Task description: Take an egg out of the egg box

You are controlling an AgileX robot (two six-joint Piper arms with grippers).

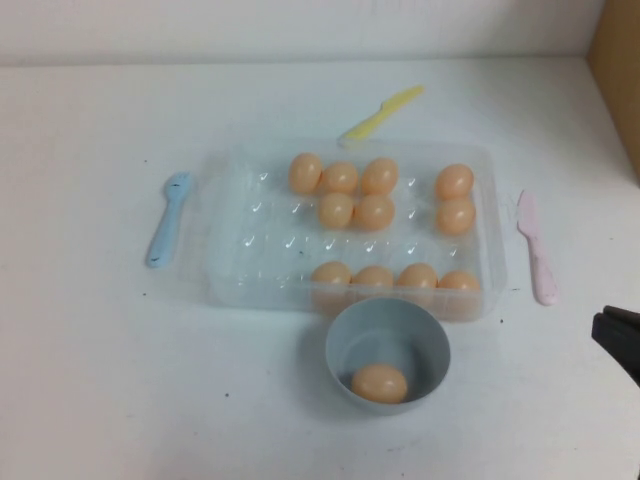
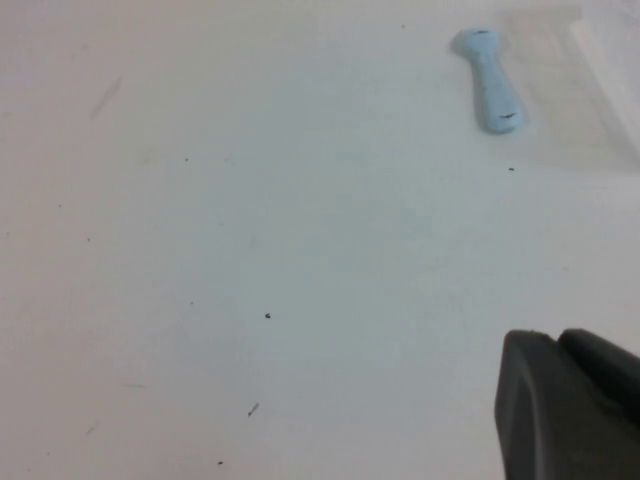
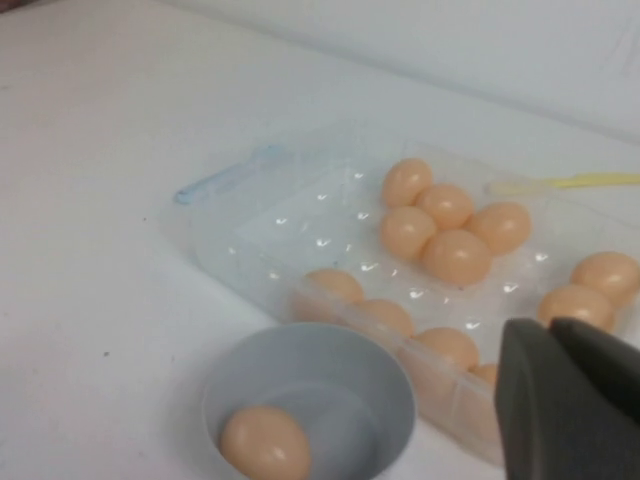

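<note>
The clear plastic egg box (image 1: pixel 250 250) lies mid-table with several peach-orange eggs (image 1: pixel 373 212) along its far and near rows. One egg (image 1: pixel 379 383) lies in the round grey-blue bowl (image 1: pixel 345 340) just in front of the box. My right gripper (image 1: pixel 620 335) is at the table's right edge, right of the bowl, shut and empty. In the right wrist view it (image 3: pixel 550 345) hangs near the box (image 3: pixel 260 240), the bowl (image 3: pixel 300 340) and its egg (image 3: pixel 264 443). My left gripper (image 2: pixel 555 345) shows only in the left wrist view, shut and empty over bare table.
A blue spoon (image 1: pixel 168 218) lies left of the box and also shows in the left wrist view (image 2: pixel 488 80). A yellow utensil (image 1: pixel 382 112) lies behind the box, a pink one (image 1: pixel 536 247) to its right. A brown cardboard edge (image 1: pixel 615 60) stands at the far right.
</note>
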